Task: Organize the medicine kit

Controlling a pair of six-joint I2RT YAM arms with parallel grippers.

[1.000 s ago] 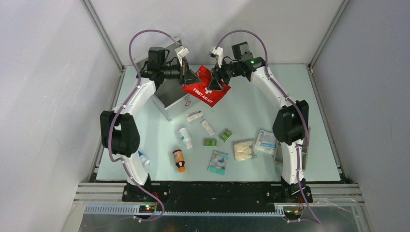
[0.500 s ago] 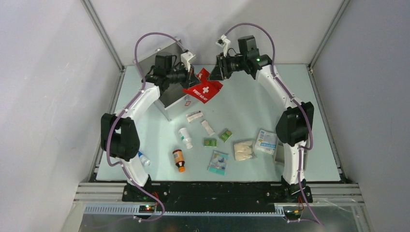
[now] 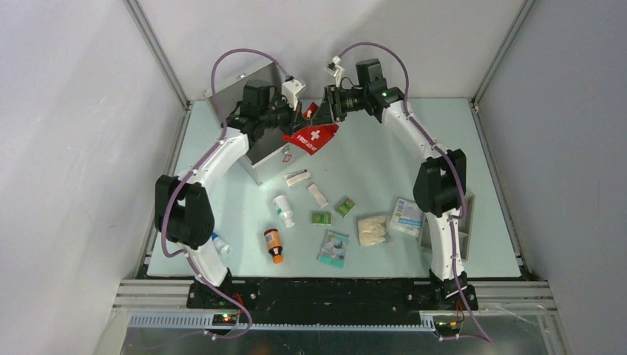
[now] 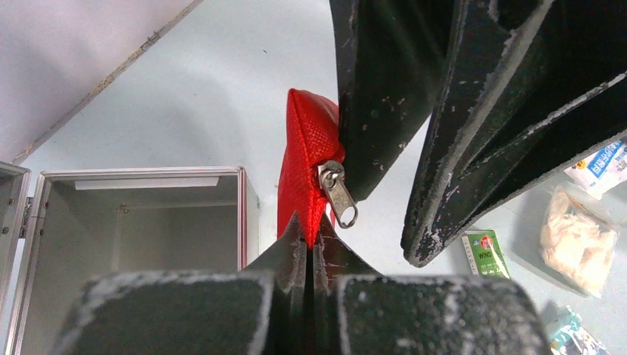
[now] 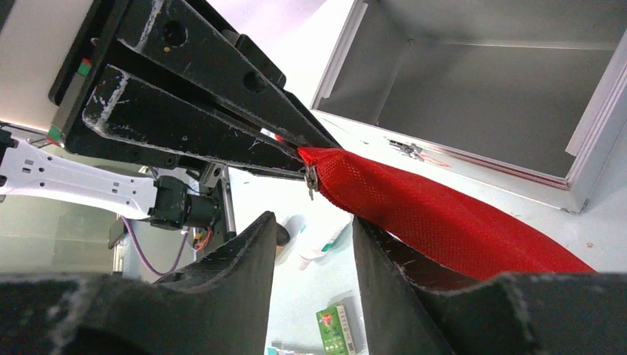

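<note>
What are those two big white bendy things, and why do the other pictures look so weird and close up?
They are two robot arms. One picture looks down from above; the other two come from little cameras on each arm's wrist, so everything looks close up. The left end effector is pinched shut on a red first aid pouch near the open silver medicine kit. The right end effector is open next to the pouch's zipper. On the table lie an orange bottle, a white bottle and small green boxes.
</note>
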